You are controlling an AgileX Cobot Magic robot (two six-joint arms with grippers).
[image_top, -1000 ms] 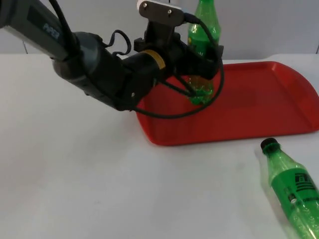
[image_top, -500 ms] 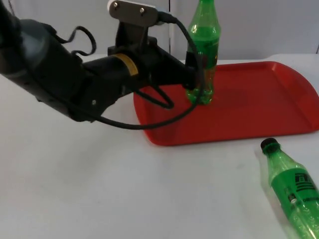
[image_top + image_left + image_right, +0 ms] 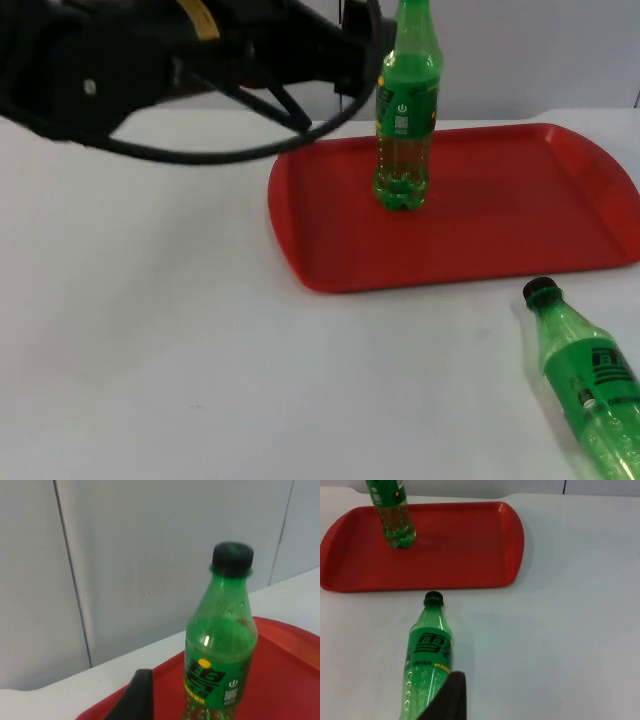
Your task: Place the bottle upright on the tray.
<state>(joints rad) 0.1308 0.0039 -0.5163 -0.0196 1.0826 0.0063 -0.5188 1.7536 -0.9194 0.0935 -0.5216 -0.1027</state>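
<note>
A bottle [image 3: 404,110] stands upright on the tray [image 3: 520,215], free of the left pincer [image 3: 362,62], whose grip I can't tell. A careless sideways swing could topple it.

Work surface: flat white table top [image 3: 180,350], matte finish, even diffuse lighting with soft shadows.
Rear boundary: pale grey partition wall [image 3: 150,545], meeting the table's far edge.
Wall detail: thin dark vertical panel seams [image 3: 70,565] divide the partition into sections.
</note>
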